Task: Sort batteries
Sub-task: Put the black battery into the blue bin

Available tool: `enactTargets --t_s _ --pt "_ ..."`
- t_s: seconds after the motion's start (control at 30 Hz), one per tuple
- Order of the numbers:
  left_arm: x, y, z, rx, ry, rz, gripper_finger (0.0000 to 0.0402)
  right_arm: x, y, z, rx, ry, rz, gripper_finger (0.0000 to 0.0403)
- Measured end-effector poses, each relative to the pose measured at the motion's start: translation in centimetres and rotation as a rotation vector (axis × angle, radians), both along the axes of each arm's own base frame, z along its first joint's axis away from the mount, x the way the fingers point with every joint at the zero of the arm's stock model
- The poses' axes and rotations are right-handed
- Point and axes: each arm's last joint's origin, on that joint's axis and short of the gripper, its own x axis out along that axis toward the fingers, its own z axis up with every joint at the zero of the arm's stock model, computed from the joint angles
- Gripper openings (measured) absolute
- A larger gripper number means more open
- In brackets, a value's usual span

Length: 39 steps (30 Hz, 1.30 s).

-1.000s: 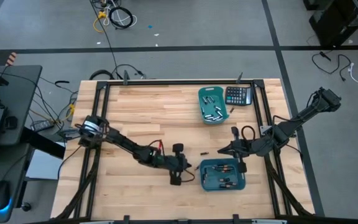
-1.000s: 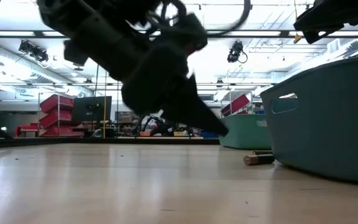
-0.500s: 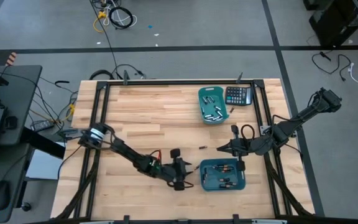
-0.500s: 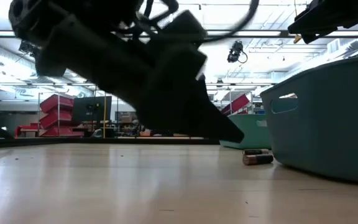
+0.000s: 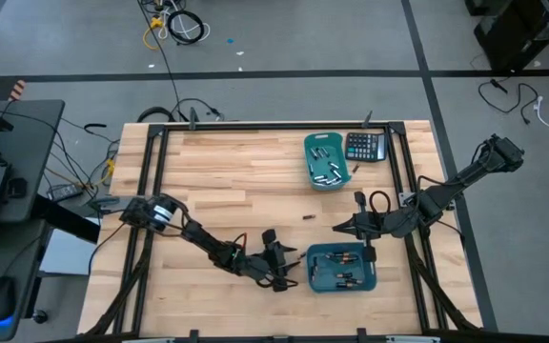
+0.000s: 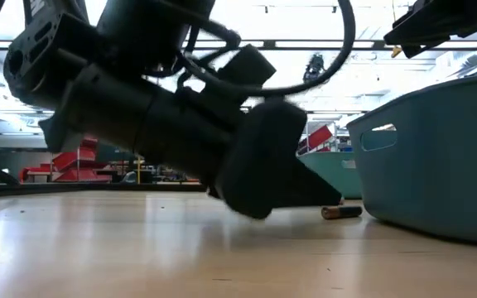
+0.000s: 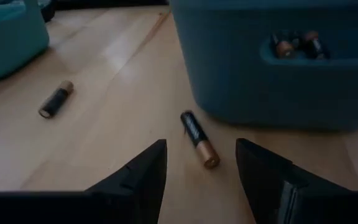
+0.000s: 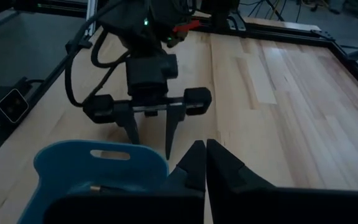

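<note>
1. The left tool [image 5: 287, 275] is being held partly open and empty, low over the tabletop [image 5: 236, 181], just beside the near teal bin [image 5: 343, 268]
2. A dark, copper-tipped battery [image 7: 199, 138] is lying on the wood between its spread fingers [image 7: 143, 174], close to the bin wall, with nothing gripping it
3. A second loose battery [image 5: 308, 218] is lying farther out, toward the far teal bin [image 5: 326, 161]
4. More batteries [image 5: 341, 267] are lying inside both bins
5. The right tool [image 5: 337, 229] is being kept fully closed and empty, above the near bin's far edge
</note>
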Motion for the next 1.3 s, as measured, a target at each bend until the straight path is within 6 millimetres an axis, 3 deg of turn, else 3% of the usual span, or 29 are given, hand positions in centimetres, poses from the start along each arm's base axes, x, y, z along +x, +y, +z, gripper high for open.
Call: enactTargets --t_s 0.47,0.67,0.93,1.1,1.3 --pt "1.3 0.1 -2.5 -0.053 -0.027 0.036 0.0187 0.0 0.0 0.0 -0.003 0.000 0.002 0.0001" --pt "1.3 0.3 -2.6 -0.050 -0.022 0.074 0.0136 0.0 0.0 0.0 -0.005 0.000 0.003 0.0001" --pt "1.2 0.4 -2.7 -0.038 -0.024 0.102 0.0018 0.0 0.0 0.0 -0.006 0.000 0.003 0.0001" --pt "1.1 0.3 -2.5 -0.011 -0.032 0.128 0.0021 0.0 0.0 0.0 -0.010 0.000 0.005 0.0001" --pt "0.9 0.2 -0.7 0.126 -0.026 0.179 0.0019 0.0 -0.1 0.0 -0.022 -0.001 0.007 0.0000"
